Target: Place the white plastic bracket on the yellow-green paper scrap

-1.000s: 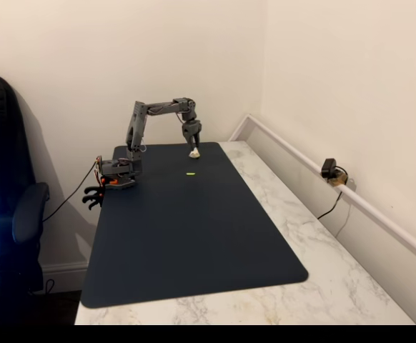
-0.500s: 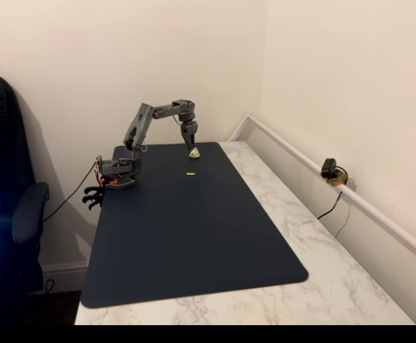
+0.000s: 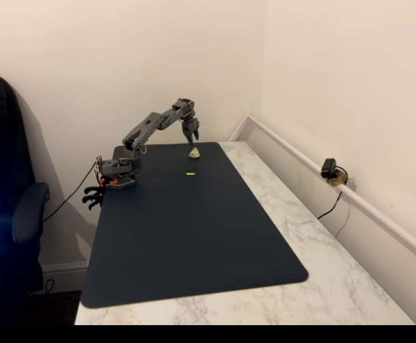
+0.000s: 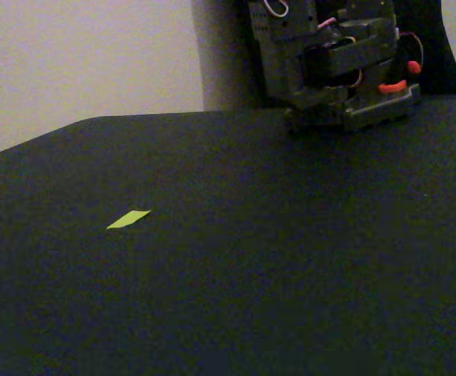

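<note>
Cream walls meet in a corner behind a marble-patterned table (image 3: 351, 286), most of it covered by a dark navy mat (image 3: 194, 236). At the far left edge of the mat a grey robot arm (image 3: 147, 128) is clamped down; it reaches out and bends so that its gripper (image 3: 191, 137) points downward, hanging just above the white plastic bracket (image 3: 194, 152). The bracket rests on the mat near its far edge. At this range I cannot tell whether the fingers are spread or closed, nor whether they touch the bracket.

A little nearer to me on the mat lies the yellow-green paper scrap (image 3: 191, 174), flat and apart from the bracket; in a low fixed view it shows as a bright slanted sliver (image 4: 128, 219).

The bracket looks light, hard and stiff, likely smooth enough to slip or skitter if pinched off-centre. Its angular shape suggests gripping across two opposite flat faces rather than a corner. The scrap looks thin enough to shift at a touch.

Counting: one bracket, one scrap, one arm with one gripper.
</note>
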